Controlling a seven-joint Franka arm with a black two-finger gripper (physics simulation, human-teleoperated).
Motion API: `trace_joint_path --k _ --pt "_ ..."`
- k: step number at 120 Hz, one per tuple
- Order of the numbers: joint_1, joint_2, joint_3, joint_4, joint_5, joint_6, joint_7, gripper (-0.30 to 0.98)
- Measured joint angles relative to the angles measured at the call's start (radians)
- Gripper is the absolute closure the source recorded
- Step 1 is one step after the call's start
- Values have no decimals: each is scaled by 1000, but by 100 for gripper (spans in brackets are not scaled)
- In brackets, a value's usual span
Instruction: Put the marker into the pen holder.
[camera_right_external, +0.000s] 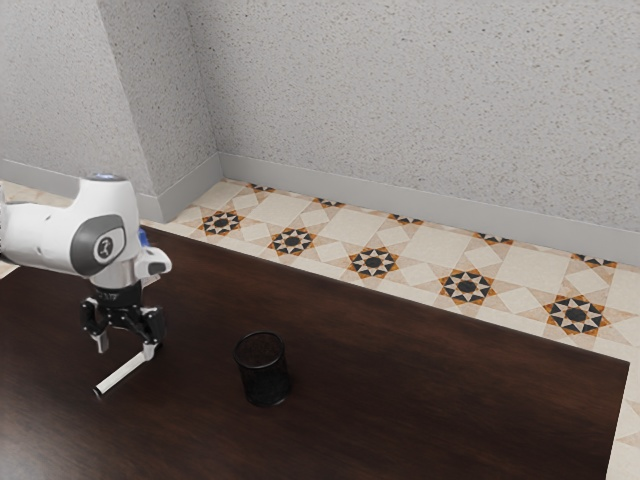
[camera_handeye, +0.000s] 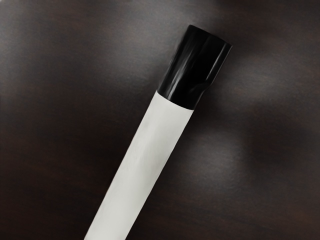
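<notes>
ok so my hand (camera_right_external: 126, 348) is spread at the marker (camera_right_external: 122, 373), not gripping, whole trip to the holder (camera_right_external: 264, 371) left

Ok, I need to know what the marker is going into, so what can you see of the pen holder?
The pen holder is a black, round cup with a thin rim and an open top; its wall looks like fine, slightly see-through mesh, perhaps metal. It stands upright on the dark wooden table, apart from the marker and the gripper. Nothing sticks out of it.
</notes>
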Motion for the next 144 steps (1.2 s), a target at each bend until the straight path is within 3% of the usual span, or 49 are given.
trace_joint_path --k 26,81,89,115,144 --pt "0 95 11 61 9 75 66 1" --pt "-1 133 17 65 17 112 154 1" --pt "-2 131 16 66 15 112 161 10" --pt "-2 127 16 66 20 111 181 55" --pt "-3 127 17 66 31 113 187 73"
